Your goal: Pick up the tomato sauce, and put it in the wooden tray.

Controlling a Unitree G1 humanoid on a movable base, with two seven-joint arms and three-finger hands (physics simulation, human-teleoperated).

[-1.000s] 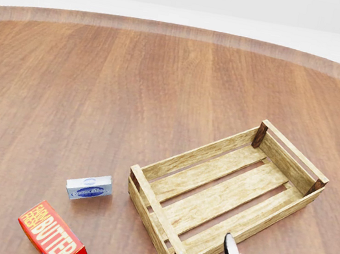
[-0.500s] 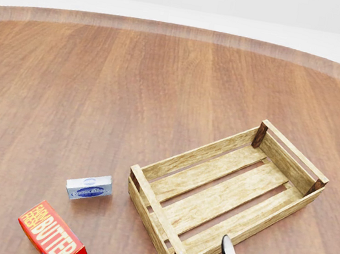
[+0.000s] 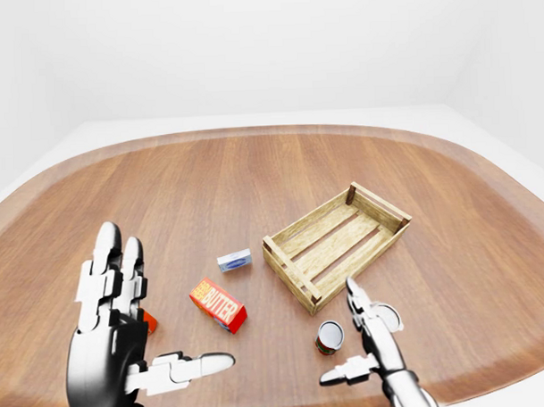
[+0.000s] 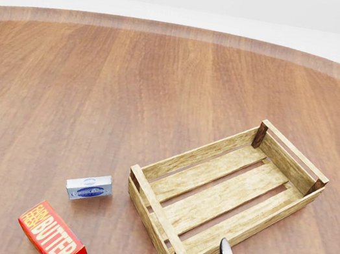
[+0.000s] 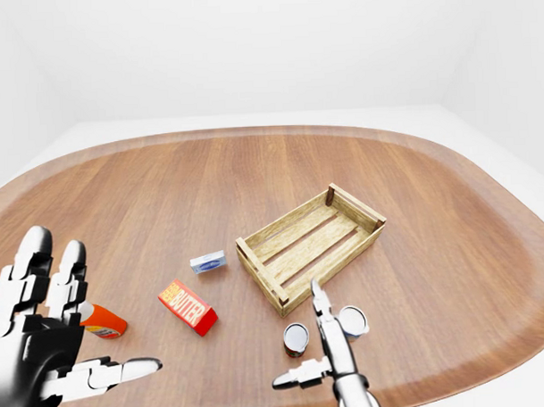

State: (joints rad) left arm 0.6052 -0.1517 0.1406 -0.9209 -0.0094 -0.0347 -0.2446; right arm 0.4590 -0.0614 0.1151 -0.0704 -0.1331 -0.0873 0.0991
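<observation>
Two small cans stand just below the wooden tray (image 3: 379,205) in the left-eye view. One can (image 3: 328,336) has a dark reddish label and looks like the tomato sauce; the other can (image 5: 352,321) shows partly behind my right hand. My right hand (image 3: 353,344) is open, its fingers pointing up between the two cans and its thumb out to the left, touching neither as far as I can see. My left hand (image 3: 143,351) is open and raised at the lower left, holding nothing. The tray holds nothing.
A red butter box (image 3: 218,304) and a small blue-and-white box (image 3: 235,260) lie left of the tray. An orange bottle (image 5: 102,323) lies behind my left hand. The round wooden table's edge (image 3: 492,374) runs close below my hands.
In the head view my right hand's fingertip has sunk slightly toward the bottom edge. Nothing else has moved.
</observation>
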